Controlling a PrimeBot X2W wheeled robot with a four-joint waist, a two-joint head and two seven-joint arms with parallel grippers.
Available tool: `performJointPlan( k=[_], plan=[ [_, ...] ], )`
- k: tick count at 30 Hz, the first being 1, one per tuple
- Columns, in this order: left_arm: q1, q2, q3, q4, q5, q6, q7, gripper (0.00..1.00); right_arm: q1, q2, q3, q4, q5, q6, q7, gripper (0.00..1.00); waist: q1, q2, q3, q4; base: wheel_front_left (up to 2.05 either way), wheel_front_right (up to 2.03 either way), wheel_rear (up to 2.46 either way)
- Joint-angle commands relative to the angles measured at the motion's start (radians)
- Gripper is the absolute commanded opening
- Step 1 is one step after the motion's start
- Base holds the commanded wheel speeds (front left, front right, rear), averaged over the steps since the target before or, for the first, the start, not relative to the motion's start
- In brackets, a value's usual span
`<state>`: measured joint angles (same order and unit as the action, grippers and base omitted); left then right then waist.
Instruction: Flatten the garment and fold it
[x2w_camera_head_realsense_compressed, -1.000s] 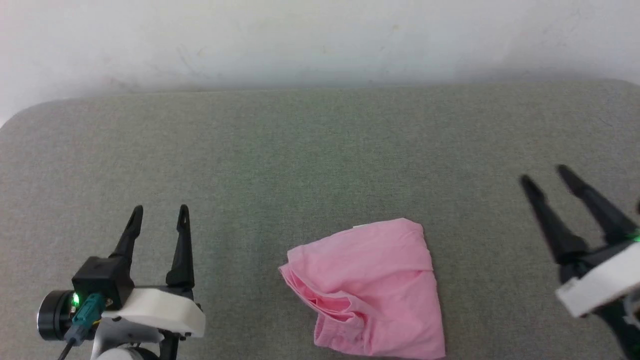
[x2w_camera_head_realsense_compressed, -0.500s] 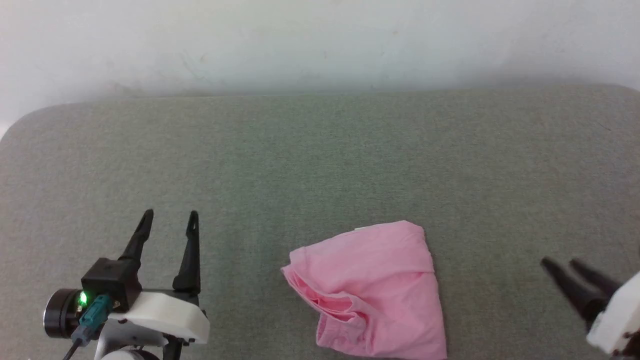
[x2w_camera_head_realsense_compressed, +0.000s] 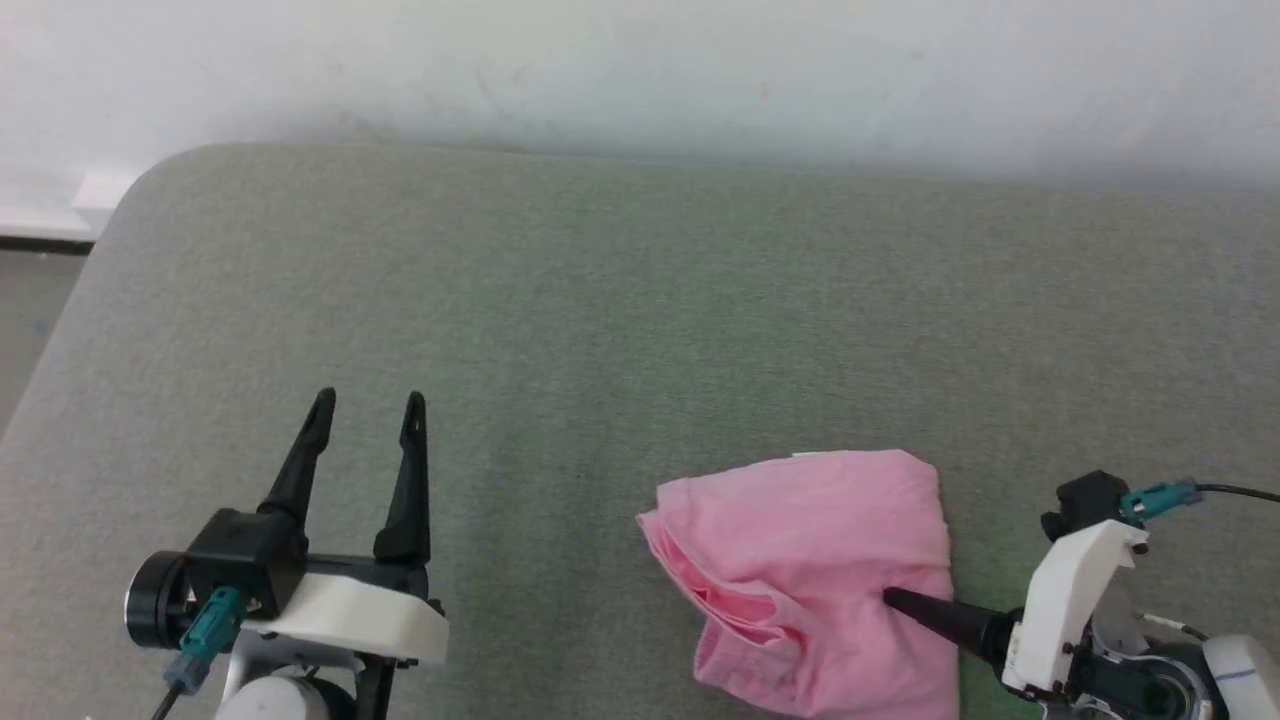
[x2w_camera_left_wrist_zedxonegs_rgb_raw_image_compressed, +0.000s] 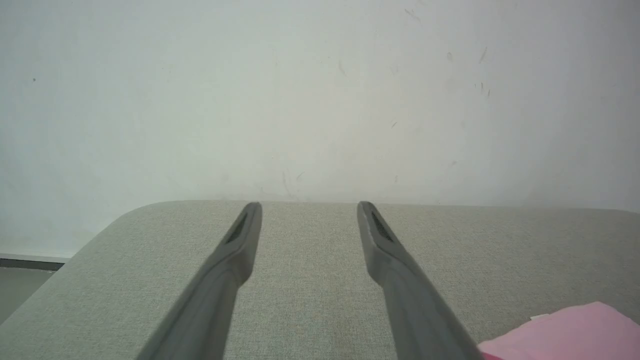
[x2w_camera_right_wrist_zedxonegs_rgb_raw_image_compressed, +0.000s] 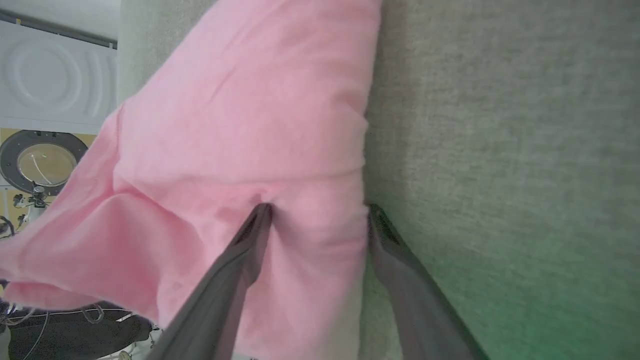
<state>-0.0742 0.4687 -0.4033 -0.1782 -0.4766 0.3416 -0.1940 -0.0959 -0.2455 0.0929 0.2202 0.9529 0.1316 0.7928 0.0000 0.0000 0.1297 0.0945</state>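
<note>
left end effector: fingers apart with a clear gap, holding nothing, touching nothing. it sits lower left in the head view over the bare grey-green surface, well apart from the garment.

right end effector: fingers apart, not clamped. in the right wrist view the left-hand fingertip presses into the pink fabric and makes a small dimple; the other tip lies at the garment's edge, next to bare surface. a strip of the garment's edge lies between the two fingers.

pink shorts: folded into a compact, roughly four-sided packet, lower right of centre in the head view, layered edges along the left side, small white label at the top edge.

view differences:
- head view gives one dark finger of the right end effector, laid across the shorts and pointing frame-left.
- left wrist view catches a corner of the shorts at lower right, and the pale wall behind the surface.
- right wrist view adds a white panel with a round dark-rimmed window at upper left.
</note>
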Motion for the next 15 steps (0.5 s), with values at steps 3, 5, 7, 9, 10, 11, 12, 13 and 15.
performJointPlan(
  k=[3, 5, 7, 9, 10, 11, 12, 13, 15],
  plan=[
    [-0.014, -0.015, -0.004, 0.022, -0.009, -0.014, -0.019, 1.00, -0.023, 0.019, 0.016, 0.110, -0.011, -0.001, 0.039, 0.82, 0.0000, 0.0000, 0.010, 0.063, 0.00, 0.00, 0.00],
    [-0.011, -0.021, -0.005, 0.027, -0.011, -0.012, -0.023, 1.00, -0.024, 0.020, 0.029, 0.130, -0.012, -0.001, 0.050, 0.07, 0.0000, 0.0000, 0.004, 0.073, 0.00, 0.00, 0.00],
    [-0.008, -0.023, -0.004, 0.029, -0.011, -0.011, -0.026, 1.00, -0.024, 0.019, 0.036, 0.129, -0.013, -0.001, 0.049, 0.00, 0.0000, 0.0000, 0.000, 0.075, 0.00, 0.00, 0.00],
    [0.001, -0.027, -0.001, 0.031, -0.013, -0.006, -0.030, 1.00, -0.026, 0.007, 0.051, 0.110, -0.019, -0.001, 0.039, 0.00, 0.0000, 0.0000, -0.009, 0.076, 0.00, 0.00, 0.00],
    [0.006, -0.027, 0.000, 0.030, -0.014, -0.002, -0.031, 1.00, -0.029, -0.006, 0.062, 0.092, -0.027, -0.001, 0.030, 0.00, 0.0000, 0.0000, -0.012, 0.074, 0.00, 0.00, 0.00],
    [0.011, -0.028, 0.000, 0.029, -0.013, 0.001, -0.032, 1.00, -0.033, -0.021, 0.073, 0.072, -0.041, -0.001, 0.017, 0.00, 0.0000, 0.0000, -0.016, 0.072, 0.00, 0.00, 0.00],
    [0.016, -0.029, 0.001, 0.028, -0.013, 0.005, -0.033, 1.00, -0.038, -0.041, 0.092, 0.045, -0.058, -0.001, 0.003, 0.00, 0.0000, 0.0000, -0.021, 0.067, 0.00, 0.00, 0.00],
    [0.021, -0.028, 0.003, 0.027, -0.012, 0.008, -0.034, 1.00, -0.044, -0.064, 0.112, 0.016, -0.076, -0.001, -0.012, 0.00, 0.0000, 0.0000, -0.024, 0.061, 0.00, 0.00, 0.00],
    [0.030, -0.025, 0.005, 0.023, -0.009, 0.016, -0.036, 1.00, -0.057, -0.117, 0.159, -0.050, -0.118, -0.001, -0.045, 0.00, 0.0000, 0.0000, -0.032, 0.048, 0.00, 0.00, 0.00]
  ],
)
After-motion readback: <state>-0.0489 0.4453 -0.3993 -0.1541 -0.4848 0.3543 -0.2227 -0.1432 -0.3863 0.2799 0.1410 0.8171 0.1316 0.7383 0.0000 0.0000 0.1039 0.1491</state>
